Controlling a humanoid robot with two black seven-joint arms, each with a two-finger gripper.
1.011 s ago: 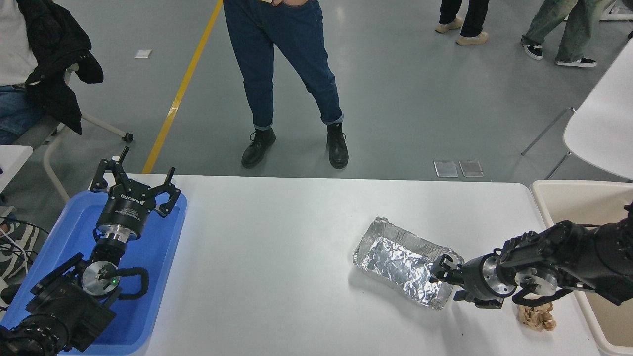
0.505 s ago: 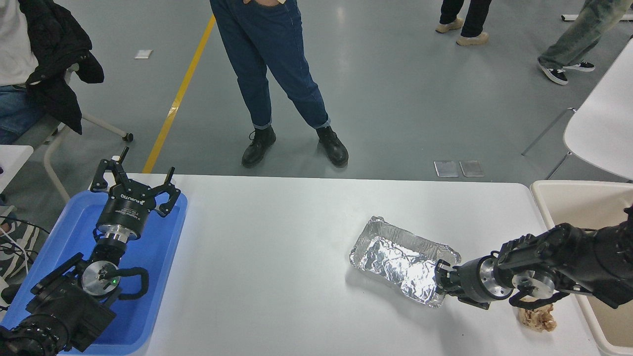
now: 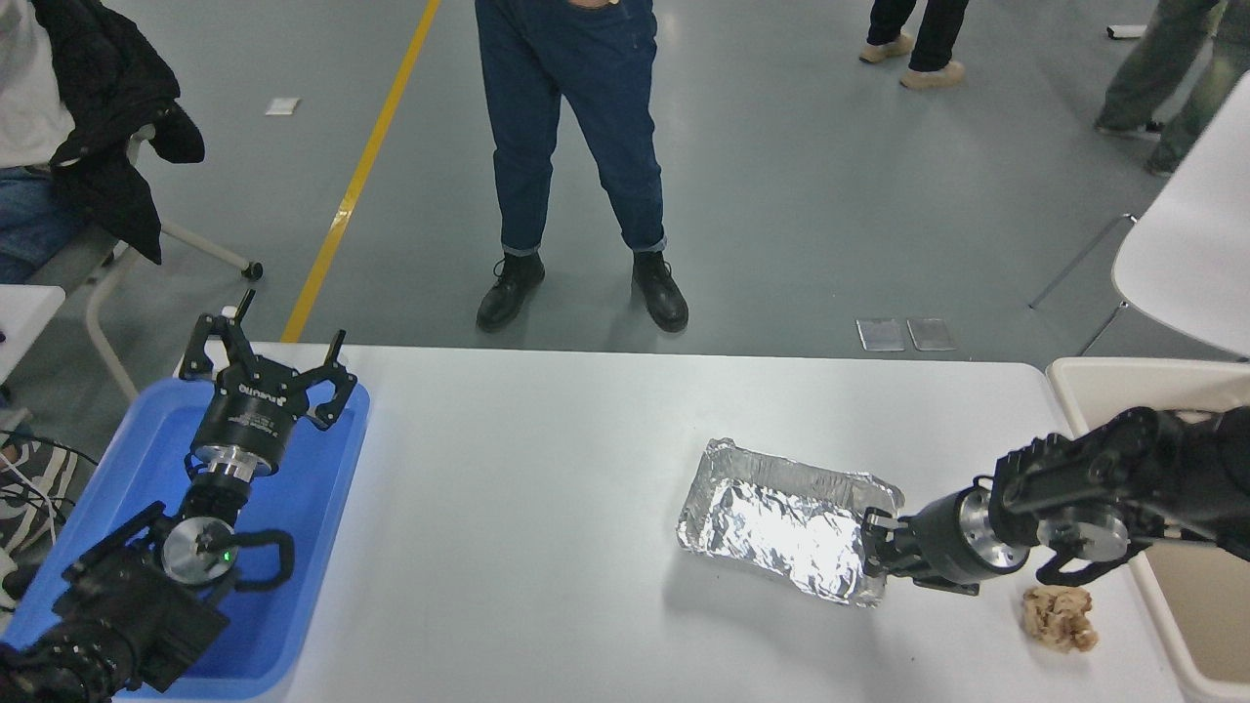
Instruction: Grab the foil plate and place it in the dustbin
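Observation:
The foil plate [image 3: 771, 517] is a shiny crinkled silver tray on the right half of the white table [image 3: 547, 469]. My right gripper [image 3: 872, 549] comes in from the right and is shut on the plate's right-hand rim. A shadow under the plate's near edge suggests that end is slightly off the table. The dustbin [image 3: 1123, 371], beige with a thick pale rim, stands at the table's right end behind my right arm. My left gripper [image 3: 266, 376] stays parked, open, over the blue tray at the lower left.
A crumpled brown paper ball [image 3: 1058, 617] lies on the table just below my right wrist. The blue plastic tray [image 3: 322, 508] fills the table's left end. A person in blue jeans [image 3: 571, 146] stands at the far side, and a white chair [image 3: 1187, 254] is at the right.
The foil plate has turned and shifted a little to the left with my right gripper clamped on its rim. My right arm has risen slightly. The person at the far side has shifted their feet.

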